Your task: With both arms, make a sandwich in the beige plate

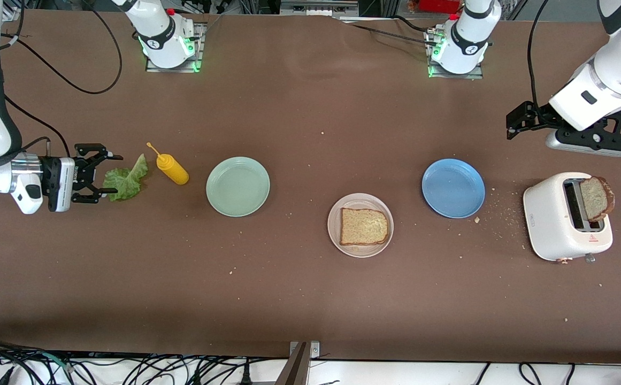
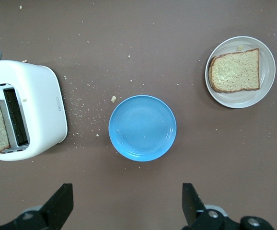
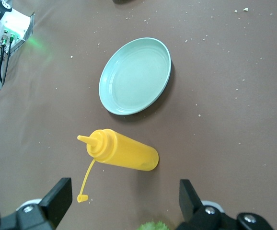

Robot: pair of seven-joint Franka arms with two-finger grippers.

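With one bread slice [image 1: 363, 226] on the beige plate [image 1: 335, 235], the open right claw [image 1: 95, 172] is still well above the lettuce leaf [image 1: 127, 179] and must come down to it before closing, while the left claw [image 1: 513, 124], also open, waits above the toaster [image 1: 551, 224].

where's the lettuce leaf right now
In the front view the lettuce leaf lies on the table at the right arm's end, beside the lying yellow squeeze bottle, with the open right gripper still above and beside it.

— What sort of place is this?
— A robot lab: two arms' bases [image 1: 168, 45] bolted to a brown table [image 1: 310, 299], loose cables [image 1: 128, 371] along its edge.
— And the toaster [image 1: 567, 216]?
— Kitchen props: plates [image 1: 238, 186], a yellow bottle [image 1: 173, 168].
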